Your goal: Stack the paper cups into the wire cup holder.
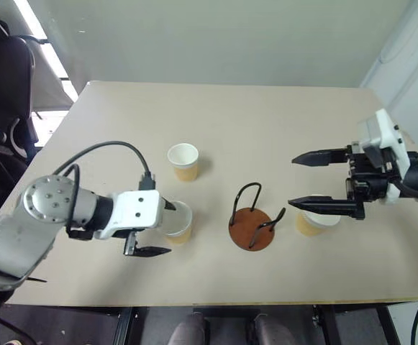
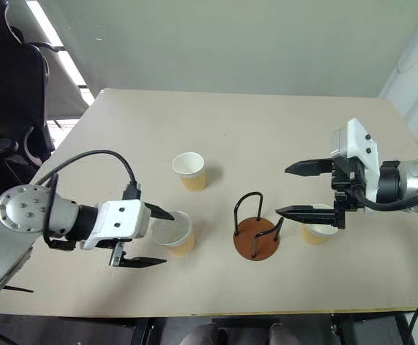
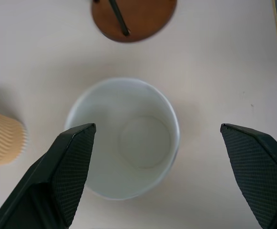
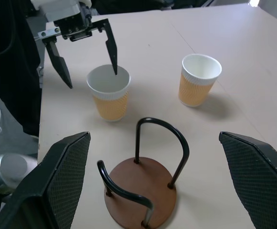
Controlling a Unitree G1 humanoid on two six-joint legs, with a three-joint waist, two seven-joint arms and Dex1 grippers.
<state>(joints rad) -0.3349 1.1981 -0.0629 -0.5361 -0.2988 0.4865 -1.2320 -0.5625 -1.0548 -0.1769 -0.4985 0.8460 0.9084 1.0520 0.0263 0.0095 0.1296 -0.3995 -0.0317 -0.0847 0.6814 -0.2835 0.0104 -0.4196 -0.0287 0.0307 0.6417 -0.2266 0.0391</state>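
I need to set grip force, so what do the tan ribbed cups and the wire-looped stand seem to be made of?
The tan ribbed cups look like matte paper: wavy embossed wall, thin rolled white rim. The stand's round reddish-brown base seems to be wood or a wood-look board with a smooth satin face; its black loops look like glossy coated metal wire.

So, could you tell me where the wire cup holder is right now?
The wire cup holder stands upright near the table's front edge, between a paper cup on its left and another on its right.
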